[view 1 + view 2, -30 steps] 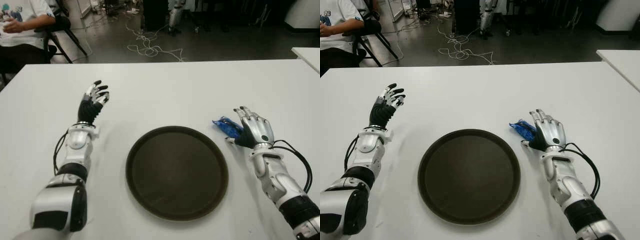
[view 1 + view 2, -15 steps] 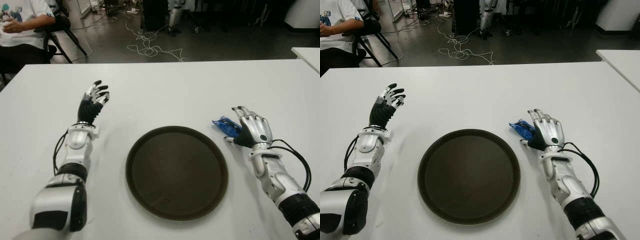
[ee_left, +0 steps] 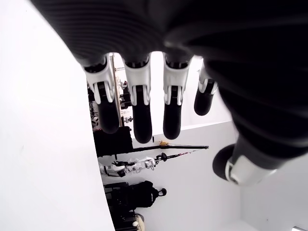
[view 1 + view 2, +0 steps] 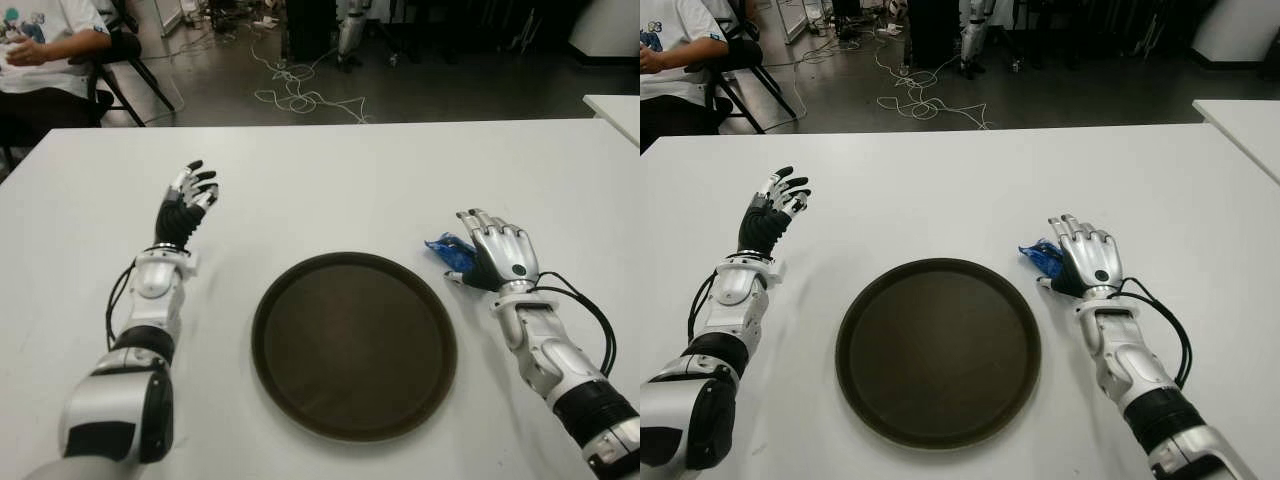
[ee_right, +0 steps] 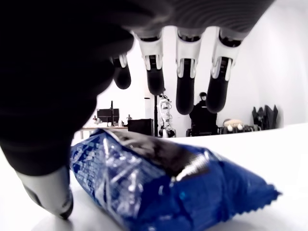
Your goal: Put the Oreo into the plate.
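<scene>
The Oreo, a blue foil packet (image 4: 446, 251), lies on the white table just right of the round dark plate (image 4: 354, 345). My right hand (image 4: 480, 247) hovers over the packet's right end, palm down. In the right wrist view the fingers (image 5: 185, 82) are spread above the packet (image 5: 159, 187) and the thumb (image 5: 45, 192) stands beside it, not closed on it. The plate holds nothing. My left hand (image 4: 188, 198) shows left of the plate, its fingers (image 3: 139, 115) extended and holding nothing.
The white table (image 4: 330, 180) stretches far behind the plate. A second white table (image 4: 615, 105) stands at the far right. A seated person (image 4: 45, 45) is at the back left, and cables (image 4: 300, 95) lie on the floor beyond the table.
My right hand has slid a little to the left and forward, now covering more of the Oreo packet. The left hand, the plate and the packet have not moved.
</scene>
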